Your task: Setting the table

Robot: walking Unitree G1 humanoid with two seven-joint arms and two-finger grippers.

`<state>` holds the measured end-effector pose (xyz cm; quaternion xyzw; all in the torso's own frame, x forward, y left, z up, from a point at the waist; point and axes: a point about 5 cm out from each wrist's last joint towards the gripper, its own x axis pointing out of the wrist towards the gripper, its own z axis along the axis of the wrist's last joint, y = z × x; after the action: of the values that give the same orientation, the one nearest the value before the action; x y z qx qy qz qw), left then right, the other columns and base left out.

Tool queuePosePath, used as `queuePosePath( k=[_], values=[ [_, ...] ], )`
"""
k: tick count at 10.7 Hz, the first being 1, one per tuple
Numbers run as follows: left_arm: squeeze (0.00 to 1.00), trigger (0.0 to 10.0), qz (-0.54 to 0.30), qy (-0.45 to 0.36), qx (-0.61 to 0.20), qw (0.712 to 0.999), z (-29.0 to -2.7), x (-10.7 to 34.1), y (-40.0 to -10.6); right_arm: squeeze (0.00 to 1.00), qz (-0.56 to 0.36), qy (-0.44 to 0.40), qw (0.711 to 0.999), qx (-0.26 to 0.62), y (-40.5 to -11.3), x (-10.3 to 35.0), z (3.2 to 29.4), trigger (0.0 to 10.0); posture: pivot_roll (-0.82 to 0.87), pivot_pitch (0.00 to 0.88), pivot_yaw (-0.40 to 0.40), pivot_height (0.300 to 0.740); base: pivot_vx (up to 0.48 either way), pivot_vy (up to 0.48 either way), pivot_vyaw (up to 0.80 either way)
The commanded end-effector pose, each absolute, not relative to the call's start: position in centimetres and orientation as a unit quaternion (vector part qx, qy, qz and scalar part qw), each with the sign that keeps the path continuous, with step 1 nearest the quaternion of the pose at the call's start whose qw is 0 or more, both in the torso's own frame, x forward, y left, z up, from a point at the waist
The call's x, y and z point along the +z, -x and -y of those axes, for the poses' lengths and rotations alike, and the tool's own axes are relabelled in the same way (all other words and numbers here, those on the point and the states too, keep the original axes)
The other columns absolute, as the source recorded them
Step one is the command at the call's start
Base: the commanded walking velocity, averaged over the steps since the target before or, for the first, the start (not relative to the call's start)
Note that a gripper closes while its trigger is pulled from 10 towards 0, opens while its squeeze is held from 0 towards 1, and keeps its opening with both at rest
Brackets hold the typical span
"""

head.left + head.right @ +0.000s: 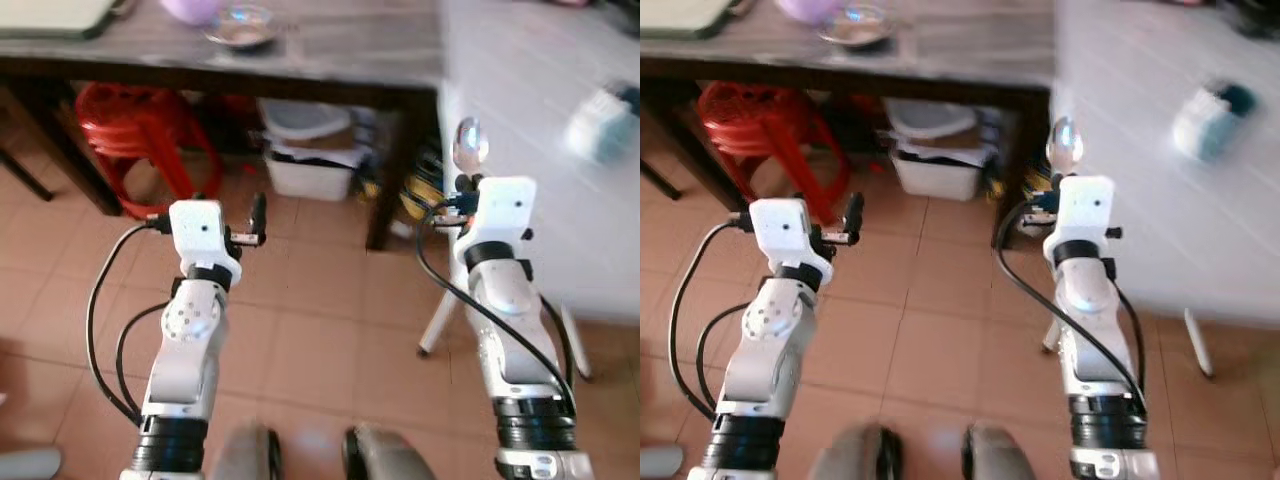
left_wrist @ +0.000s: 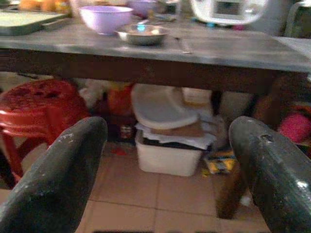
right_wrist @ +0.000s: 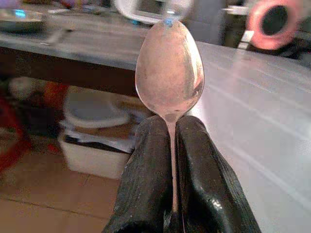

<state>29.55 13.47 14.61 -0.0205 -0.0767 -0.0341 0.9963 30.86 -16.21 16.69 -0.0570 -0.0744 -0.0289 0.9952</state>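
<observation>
Evidently mid-carry, the right pincer [image 3: 171, 145] clamps a spoon [image 3: 169, 73] by its handle, bowl upright, just off the white surface's [image 1: 540, 150] near edge, while the left pincer [image 2: 170, 160] gapes wide and empty; next, I judge, comes carrying the spoon to the dark wooden table.

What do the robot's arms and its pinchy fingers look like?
Both arms are shiny silver tubes with black rings near the bottom. Each wrist has a white boxy block, and thick black cables loop beside it. The left gripper and right gripper each have two long, rounded black fingers.
</observation>
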Motion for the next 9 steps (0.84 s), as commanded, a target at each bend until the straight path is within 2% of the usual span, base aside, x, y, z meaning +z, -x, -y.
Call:
queuePosePath(
  k=[1, 9],
  values=[
    [0.0, 10.0, 0.069, 0.018, -0.021, 0.997, -14.1, 14.2, -29.4, 0.0, 0.084, 0.054, 0.995, -0.015, -30.8, 17.1, 15.4, 10.0, -0.06, 0.194, 0.002, 0.74, 0.461, 0.0, 0.0],
    [0.0, 10.0, 0.089, 0.014, -0.052, 0.995, -12.9, 14.8, -29.4, 0.0, 0.104, 0.049, 0.993, -0.019, -31.0, 17.6, 15.6, 10.0, -0.06, 0.18, 0.01, 0.74, 0.465, 0.0, 0.0]
  ],
)
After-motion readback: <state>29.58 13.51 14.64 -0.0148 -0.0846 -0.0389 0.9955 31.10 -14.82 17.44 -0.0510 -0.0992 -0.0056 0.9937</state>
